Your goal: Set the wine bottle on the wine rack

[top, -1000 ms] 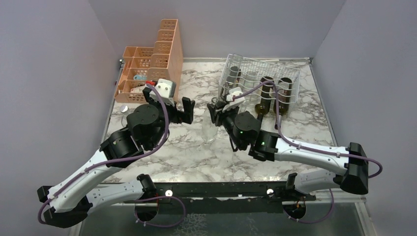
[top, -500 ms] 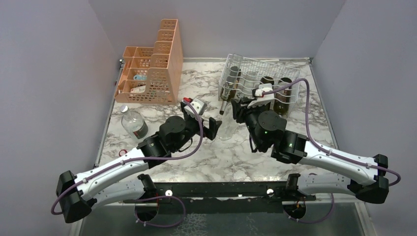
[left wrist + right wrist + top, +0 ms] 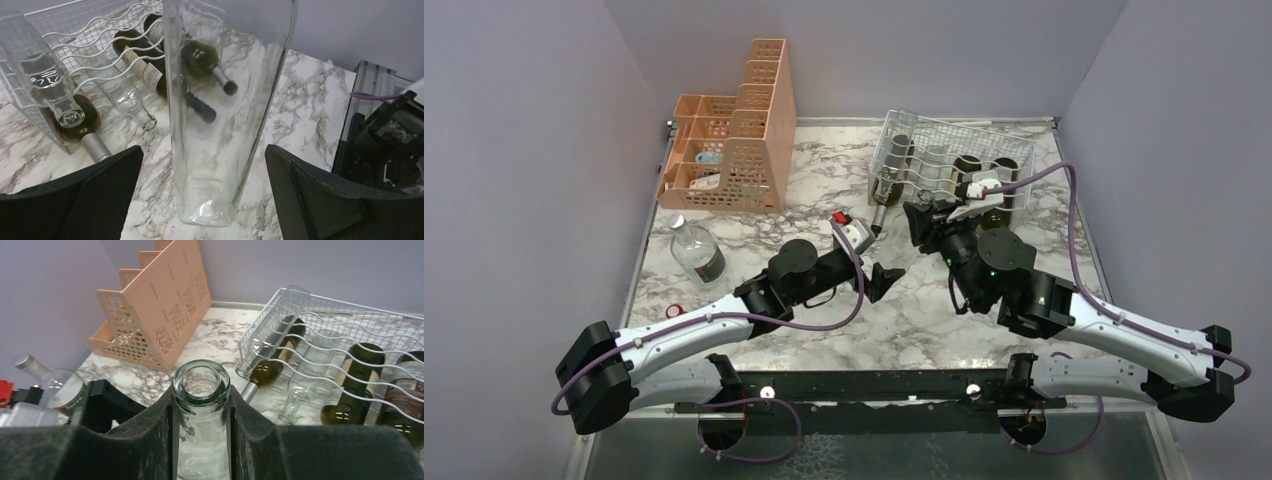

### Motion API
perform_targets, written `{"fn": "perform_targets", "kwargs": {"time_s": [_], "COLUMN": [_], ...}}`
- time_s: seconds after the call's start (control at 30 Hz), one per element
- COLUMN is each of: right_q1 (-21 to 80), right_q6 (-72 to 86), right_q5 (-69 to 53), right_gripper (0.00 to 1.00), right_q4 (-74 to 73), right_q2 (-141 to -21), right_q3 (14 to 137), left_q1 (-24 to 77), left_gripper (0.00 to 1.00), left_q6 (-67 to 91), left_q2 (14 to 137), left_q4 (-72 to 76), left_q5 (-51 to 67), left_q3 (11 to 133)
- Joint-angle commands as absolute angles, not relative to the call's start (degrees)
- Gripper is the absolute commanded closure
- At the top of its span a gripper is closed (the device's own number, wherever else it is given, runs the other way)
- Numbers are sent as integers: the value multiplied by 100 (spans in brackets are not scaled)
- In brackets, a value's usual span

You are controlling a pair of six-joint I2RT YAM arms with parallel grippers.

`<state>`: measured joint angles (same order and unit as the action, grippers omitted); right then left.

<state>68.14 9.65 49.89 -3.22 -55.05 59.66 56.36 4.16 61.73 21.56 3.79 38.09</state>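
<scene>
We are seeing the clear glass wine bottle hanging, roughly upright, above the white-and-grey marble tabletop. It is just in front of the silvery-white wire wine rack and is not in it. The right tool is pinching the bottle's neck just under the open lip, one finger pressing each side. The left tool is spread wide, its black fingers flanking the bottle's lower body. We are seeing gaps on both sides, so it is not touching the glass.

In the top view the bottle itself is hard to make out between the two tools.

The rack is already holding several dark green bottles lying in its wavy cradles, necks pointing toward the arms, plus some clear ones. A peach perforated plastic organizer is standing at the far left. A small clear bottle with a silver cap is lying near it, well apart from the tools.
</scene>
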Motion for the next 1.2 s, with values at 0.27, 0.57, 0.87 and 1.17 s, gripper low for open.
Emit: {"fn": "perform_targets", "kwargs": {"time_s": [0.27,0.57,0.87,1.17], "right_q1": [6820,6820,6820,6820], "right_q6": [1680,2261,2455,2269], "right_q5": [4072,3607,3567,3235], "right_gripper": [98,65,29,29], "right_q4": [-881,-2757,-4111,-4627], "right_q2": [-4919,-4958,-4775,-4654], "right_q3": [6216,6637,7081,7560], "left_q1": [5643,5643,5643,5644], "left_gripper": [68,100,100,100], "left_q6": [-1010,-2260,-4484,-6695], "left_q2": [6460,6731,6568,6177], "left_q4": [3917,3916,3927,3903], "left_q5": [1041,903,255,240], "left_q3": [3224,3429,3434,3136]}}
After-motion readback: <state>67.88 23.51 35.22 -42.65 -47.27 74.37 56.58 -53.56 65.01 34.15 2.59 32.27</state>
